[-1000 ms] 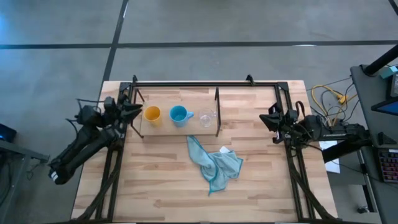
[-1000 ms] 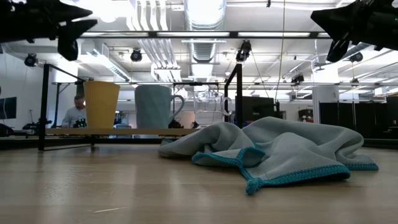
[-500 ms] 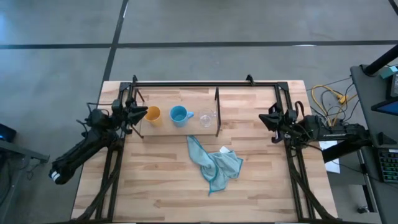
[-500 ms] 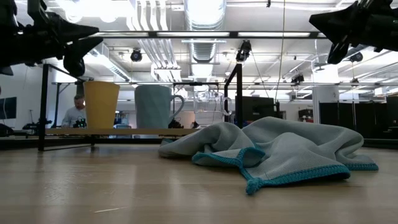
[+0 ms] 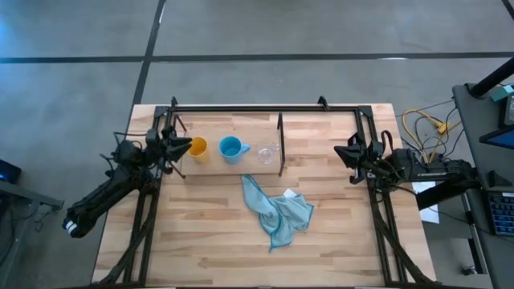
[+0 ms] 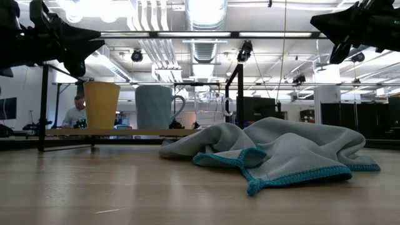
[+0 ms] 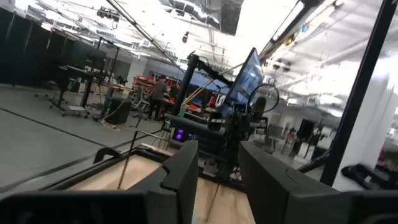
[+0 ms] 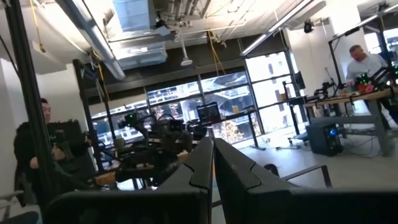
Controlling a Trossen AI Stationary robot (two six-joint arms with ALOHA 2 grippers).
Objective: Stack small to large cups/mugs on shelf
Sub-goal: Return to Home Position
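All three vessels stand upright in a row on the shelf in the upper-middle of the high view: the yellow-orange cup at the left end, the light blue mug in the middle with its handle pointing right, and the small clear glass cup just left of the black divider rod. They are not yet stacked, so the job now looks to be stacking them, starting with the left arm's approach to the yellow-orange cup. The left gripper is the one that needs care. It holds nothing, its fingers parted with a clear gap in the wrist view, and in the high view its tips sit just beside the yellow-orange cup; in the low view it hangs above the cup's rim at the upper left. The safest approach is probably a slow one, with no sideways swing that could clip the cup or the black frame post next to it. The right gripper is at the right side of the table, well apart from the shelf, its fingers pressed together on nothing, and it seems to need little or no further motion. The crumpled blue cloth lies below the shelf in the frame, out of either arm's likely path.
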